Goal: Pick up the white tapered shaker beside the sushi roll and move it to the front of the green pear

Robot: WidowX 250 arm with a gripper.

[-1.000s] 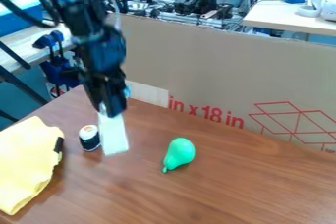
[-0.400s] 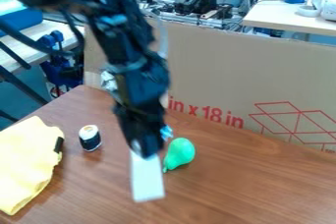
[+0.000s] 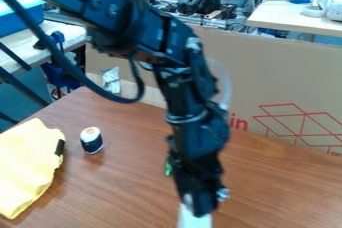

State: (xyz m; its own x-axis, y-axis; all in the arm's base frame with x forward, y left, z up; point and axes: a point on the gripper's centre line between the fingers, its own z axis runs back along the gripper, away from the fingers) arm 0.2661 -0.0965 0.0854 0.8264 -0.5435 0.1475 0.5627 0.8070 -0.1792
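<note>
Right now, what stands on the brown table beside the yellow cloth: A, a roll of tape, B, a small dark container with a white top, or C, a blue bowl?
B, since the small dark container with the white top stands on the brown table beside the yellow cloth.

Yellow cloth (image 3: 25, 167) on wooden table (image 3: 120, 192); cardboard panel (image 3: 287, 74) behind.

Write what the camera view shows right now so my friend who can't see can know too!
A black robot arm reaches down over a brown wooden table, with a white strip at its lower end. A bit of something green peeks out beside it; a small jar and yellow cloth lie toward the picture's left.
</note>
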